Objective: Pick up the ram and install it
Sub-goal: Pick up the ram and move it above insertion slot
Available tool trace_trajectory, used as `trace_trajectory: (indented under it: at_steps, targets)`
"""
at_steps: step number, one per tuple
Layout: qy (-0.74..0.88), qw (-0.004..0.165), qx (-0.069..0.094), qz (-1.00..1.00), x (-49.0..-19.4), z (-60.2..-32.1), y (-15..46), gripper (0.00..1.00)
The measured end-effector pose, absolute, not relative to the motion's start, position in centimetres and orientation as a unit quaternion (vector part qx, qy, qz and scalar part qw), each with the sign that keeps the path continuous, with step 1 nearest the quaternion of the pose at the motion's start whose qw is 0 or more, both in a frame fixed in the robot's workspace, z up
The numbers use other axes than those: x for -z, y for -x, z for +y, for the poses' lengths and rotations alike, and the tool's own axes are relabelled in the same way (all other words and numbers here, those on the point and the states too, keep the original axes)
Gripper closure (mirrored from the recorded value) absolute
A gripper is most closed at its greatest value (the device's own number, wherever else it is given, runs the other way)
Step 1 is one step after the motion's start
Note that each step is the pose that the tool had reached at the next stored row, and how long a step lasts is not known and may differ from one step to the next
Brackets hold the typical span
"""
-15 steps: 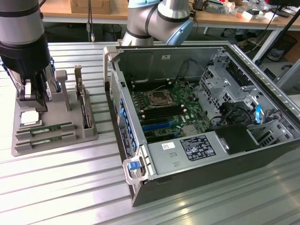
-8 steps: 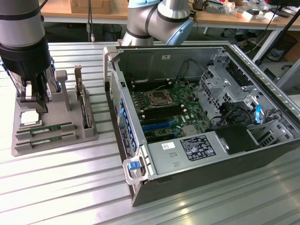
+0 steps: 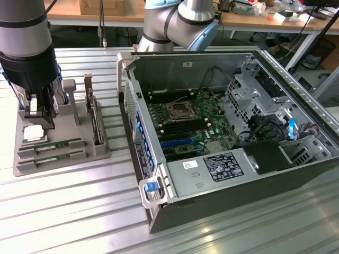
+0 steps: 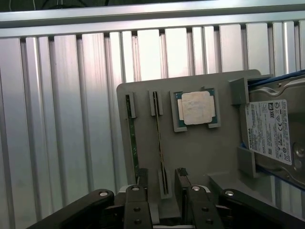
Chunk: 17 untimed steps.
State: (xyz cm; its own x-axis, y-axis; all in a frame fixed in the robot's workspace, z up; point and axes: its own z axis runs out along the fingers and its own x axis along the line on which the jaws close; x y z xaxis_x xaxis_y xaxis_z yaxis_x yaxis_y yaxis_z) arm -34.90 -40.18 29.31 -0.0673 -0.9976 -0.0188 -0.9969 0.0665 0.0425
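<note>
End effector released, jaws above one ram; second ram alongside; one processor chip just beside; one hard drive; one open computer case near.

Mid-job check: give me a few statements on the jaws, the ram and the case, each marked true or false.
1. The gripper has its jaws open and holds nothing. True.
2. Two ram sticks, one and another, sit in the grey tray. True.
3. The case is closed up. False: the computer case lies open, with its motherboard exposed.
4. The tray has no processor. False: the processor chip lies in the tray beside the sticks.
</note>
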Motion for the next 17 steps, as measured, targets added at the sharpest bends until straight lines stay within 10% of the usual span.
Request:
trace_trajectory:
  at_steps: [17]
  targets:
    - [-0.683, 0.008, 0.022, -0.730, -28.2, -40.2, 34.9, 0.64]
